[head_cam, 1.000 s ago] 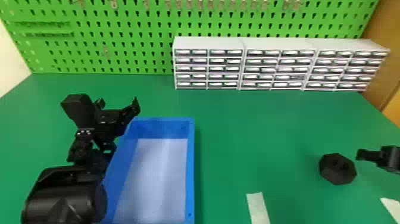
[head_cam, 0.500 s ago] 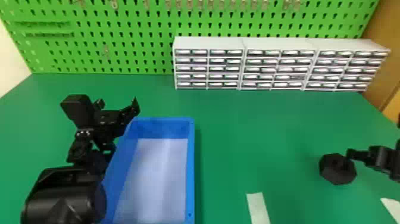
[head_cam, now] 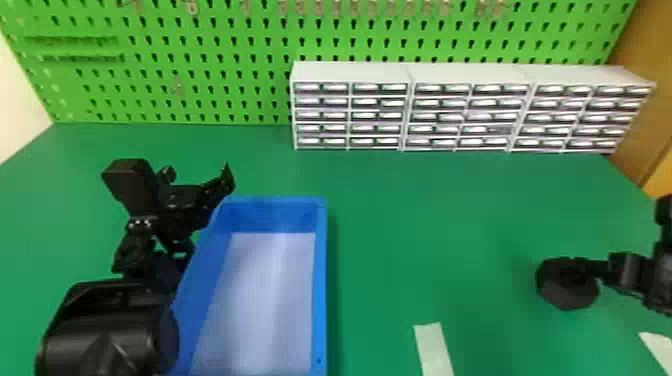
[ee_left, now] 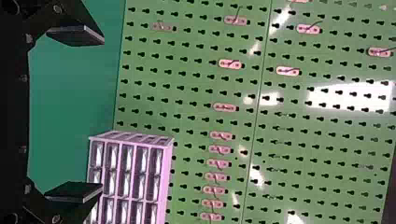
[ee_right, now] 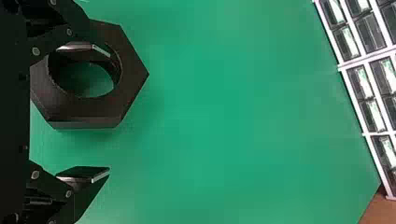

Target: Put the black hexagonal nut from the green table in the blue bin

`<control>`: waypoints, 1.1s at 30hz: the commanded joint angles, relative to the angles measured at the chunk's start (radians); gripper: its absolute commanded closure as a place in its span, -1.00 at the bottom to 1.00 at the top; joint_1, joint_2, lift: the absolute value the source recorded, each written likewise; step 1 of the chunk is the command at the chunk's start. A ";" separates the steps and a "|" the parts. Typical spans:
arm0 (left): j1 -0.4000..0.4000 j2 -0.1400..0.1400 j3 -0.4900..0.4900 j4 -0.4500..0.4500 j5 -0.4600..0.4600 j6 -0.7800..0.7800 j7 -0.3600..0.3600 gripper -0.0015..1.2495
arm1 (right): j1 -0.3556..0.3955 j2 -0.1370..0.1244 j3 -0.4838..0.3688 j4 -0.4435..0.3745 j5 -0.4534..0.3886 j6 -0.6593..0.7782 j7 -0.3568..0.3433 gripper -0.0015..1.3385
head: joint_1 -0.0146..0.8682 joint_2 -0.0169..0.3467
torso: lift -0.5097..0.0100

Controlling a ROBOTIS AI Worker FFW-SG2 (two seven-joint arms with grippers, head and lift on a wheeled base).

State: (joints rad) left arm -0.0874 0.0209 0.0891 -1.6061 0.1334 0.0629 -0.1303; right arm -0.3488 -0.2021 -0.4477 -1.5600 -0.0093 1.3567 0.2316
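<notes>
My right gripper (head_cam: 592, 267) is at the right of the head view, over the black hexagonal nut (head_cam: 567, 287) on the green table (head_cam: 430, 225). In the right wrist view my right gripper (ee_right: 95, 112) is open; one finger overlaps the hole of the nut (ee_right: 133, 77), the other stands apart from it over the green surface. Whether the first finger touches the nut I cannot tell. The blue bin (head_cam: 320, 280) stands left of centre, with a pale bottom. My left gripper (head_cam: 200, 182) is parked beside its far left corner; in the left wrist view the left gripper (ee_left: 74, 114) is open.
White drawer cabinets (head_cam: 410, 115) line the back of the table before a green pegboard (head_cam: 200, 65). A pale strip (head_cam: 434, 350) lies at the front between bin and nut, with another white piece (head_cam: 660, 347) at the front right.
The right gripper has moved left from the right edge, from beside the nut to over it. The nut, the bin and the left arm have kept their places.
</notes>
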 commanded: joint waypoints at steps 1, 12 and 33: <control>0.000 0.001 0.000 0.000 0.000 0.000 0.000 -0.72 | -0.002 0.006 -0.003 0.006 0.003 -0.004 0.000 -0.40 | 0.59 -0.63 | 0.59; 0.000 -0.001 0.001 0.000 0.000 0.000 0.000 -0.72 | -0.001 0.015 -0.017 0.017 0.023 -0.007 0.000 -0.40 | 0.59 -0.63 | 0.59; 0.000 0.001 0.001 0.000 0.000 -0.003 0.000 -0.72 | 0.010 0.017 -0.006 0.055 0.020 -0.037 0.000 -0.40 | 0.59 -0.63 | 0.59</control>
State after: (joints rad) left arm -0.0874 0.0211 0.0905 -1.6061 0.1334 0.0599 -0.1303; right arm -0.3439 -0.1852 -0.4571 -1.5135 0.0110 1.3308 0.2316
